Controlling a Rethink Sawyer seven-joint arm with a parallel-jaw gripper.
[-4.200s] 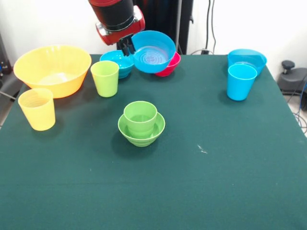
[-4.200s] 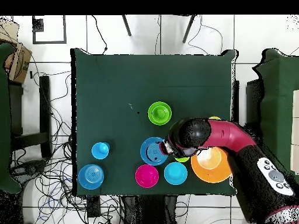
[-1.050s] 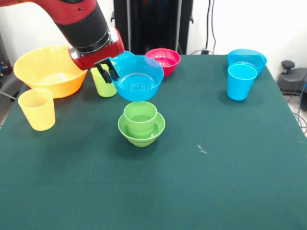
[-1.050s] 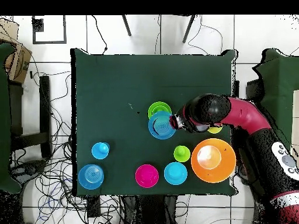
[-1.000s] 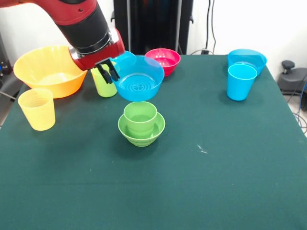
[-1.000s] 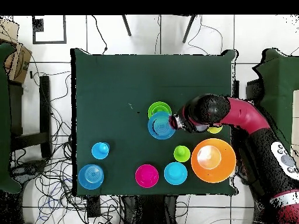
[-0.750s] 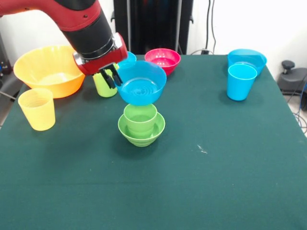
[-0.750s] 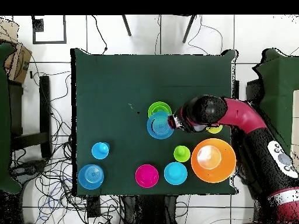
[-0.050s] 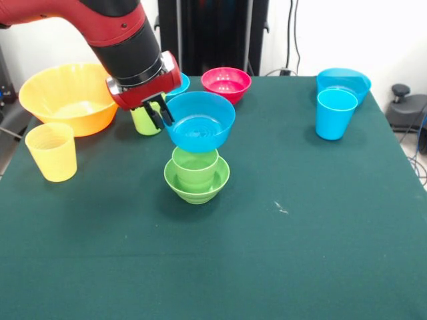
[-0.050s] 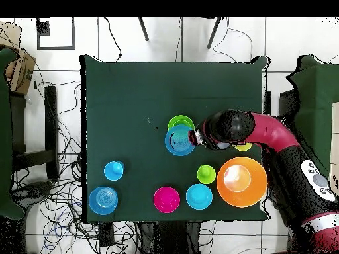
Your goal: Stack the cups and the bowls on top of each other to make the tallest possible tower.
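My gripper (image 9: 159, 113) (image 10: 194, 137) is shut on the left rim of a blue bowl (image 9: 200, 121) (image 10: 179, 140). The bowl hangs just above the tower (image 9: 196, 175), a green cup (image 9: 195, 165) standing in a small green bowl (image 9: 197, 185) (image 10: 180, 122). Whether the blue bowl touches the cup's rim I cannot tell. Around them stand a pale yellow cup (image 9: 52, 151), a yellow-green cup (image 9: 145, 121) (image 10: 206, 174) partly behind my gripper, a sky blue cup (image 9: 335, 113) (image 10: 113, 170), a red bowl (image 9: 226, 84) (image 10: 166, 199) and another blue bowl (image 10: 198, 196).
A very large yellow-orange bowl (image 9: 72, 97) (image 10: 242, 182) sits at the left of the front view. A wide blue bowl (image 9: 343, 82) (image 10: 102, 200) stands behind the sky blue cup. Cables lie on the floor around the table (image 10: 119, 99).
My gripper has carried the blue bowl from beside the red bowl towards the green stack, and over the last second lowered it right over the green cup.
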